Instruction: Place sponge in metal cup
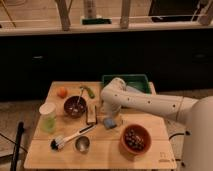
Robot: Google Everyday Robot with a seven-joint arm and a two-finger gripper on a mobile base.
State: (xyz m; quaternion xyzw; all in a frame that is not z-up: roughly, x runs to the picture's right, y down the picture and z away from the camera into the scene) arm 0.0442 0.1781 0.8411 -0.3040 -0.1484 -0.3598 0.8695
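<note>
The sponge [109, 121] is a small blue-grey block lying on the wooden table [55, 159], right of centre. The metal cup [82, 144] is a short shiny steel cup standing near the table's front edge, to the front left of the sponge. My white arm reaches in from the right and bends down at its elbow. The gripper [107, 113] hangs directly over the sponge, at or just above its top. Part of the sponge is hidden by the gripper.
A dark purple bowl [75, 106], an orange [61, 92], a green vegetable [88, 91], a pale green tumbler [48, 117], a dish brush [67, 140], a tan bar [92, 114], a brown bowl [135, 139] and a green tray [125, 80] surround it.
</note>
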